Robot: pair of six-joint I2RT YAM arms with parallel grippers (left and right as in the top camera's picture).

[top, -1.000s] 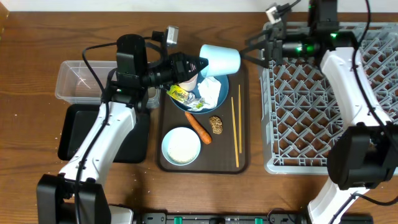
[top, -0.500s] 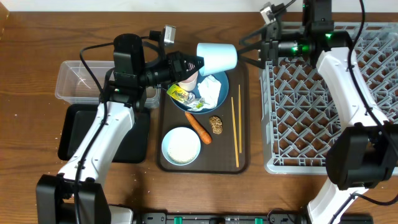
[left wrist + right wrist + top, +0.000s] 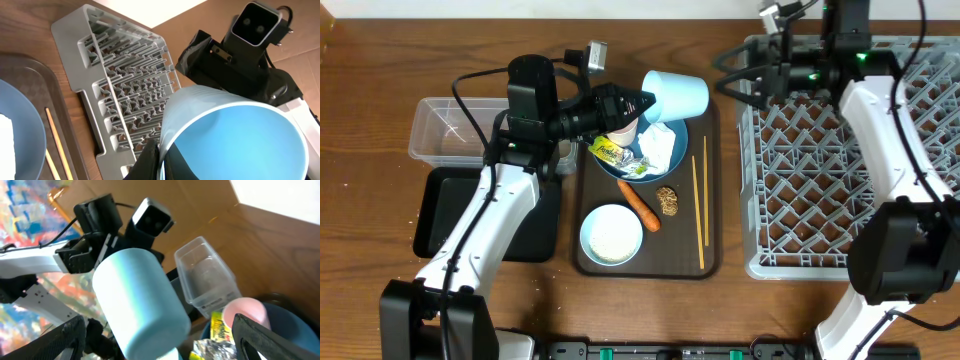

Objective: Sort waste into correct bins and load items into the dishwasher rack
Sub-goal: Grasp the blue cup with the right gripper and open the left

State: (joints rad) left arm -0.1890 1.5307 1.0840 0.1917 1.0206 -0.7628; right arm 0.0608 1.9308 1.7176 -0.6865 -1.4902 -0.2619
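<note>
We see a surface (image 3: 380, 60) of brown wood with a visible grain. At three o'clock the dishwasher rack (image 3: 820, 200) is matt grey plastic. At nine o'clock the tub (image 3: 440, 125) is clear, glossy plastic, and the black tray (image 3: 435, 215) at its six o'clock is matt. The light-blue cup (image 3: 678, 95) looks smooth and matt. We note pale bare-wood chopsticks (image 3: 699, 200), a crumpled paper napkin (image 3: 660, 148), a shiny wrapper (image 3: 610, 152), a rough brown lump (image 3: 667, 200) and a glossy white bowl (image 3: 611, 234).

Left arm (image 3: 498, 215) and right arm (image 3: 886, 125): white links are joined by black joints, with black cables (image 3: 470, 75) routed alongside. The left end effector (image 3: 645, 103) and right end effector (image 3: 720, 73) are black, each paired with a pale-faced camera module (image 3: 256, 22); a green light (image 3: 810, 76) is lit at the right wrist.
</note>
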